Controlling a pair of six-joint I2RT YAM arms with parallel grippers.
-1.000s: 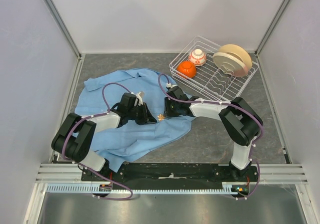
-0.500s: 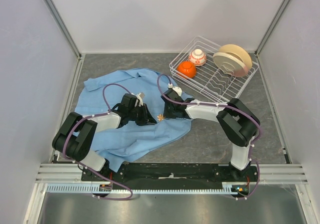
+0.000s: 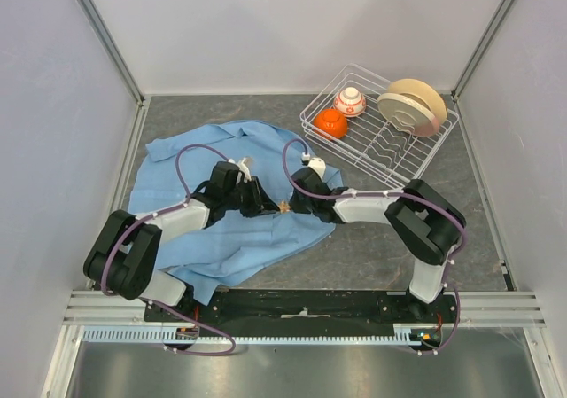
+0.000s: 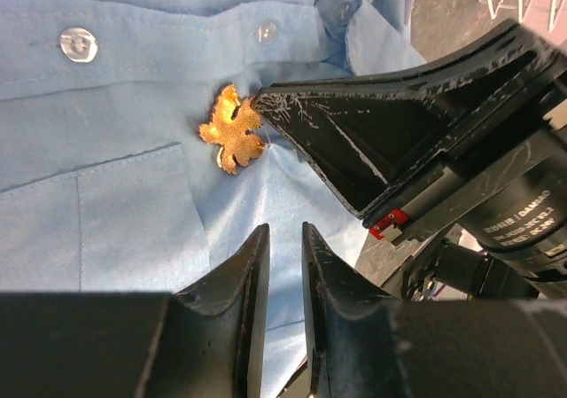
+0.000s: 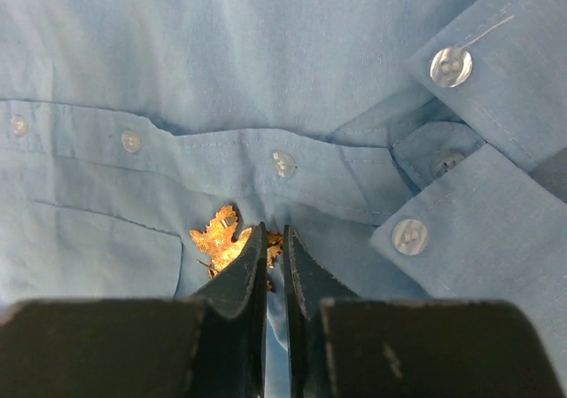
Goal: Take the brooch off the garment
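Note:
The light blue garment (image 3: 190, 163) lies crumpled on the left half of the table. The small orange-gold brooch (image 3: 284, 206) is pinned near its button placket, between both grippers. My right gripper (image 3: 293, 205) comes from the right; in the right wrist view its jaws (image 5: 275, 235) are closed to a thin slit on the brooch's (image 5: 215, 236) right edge. In the left wrist view the brooch (image 4: 232, 139) touches the right gripper's fingertips (image 4: 262, 105). My left gripper (image 4: 283, 235) is just below it, jaws nearly together with nothing between them.
A white wire dish rack (image 3: 372, 154) stands at the back right with an orange bowl (image 3: 331, 123), a red-patterned white bowl (image 3: 350, 102) and a tan plate (image 3: 414, 105). Grey walls enclose the table on three sides.
Both grippers are still at the brooch; the right gripper closed its jaws there. The left arm rose slightly, and the shirt shifted and bunched a little.

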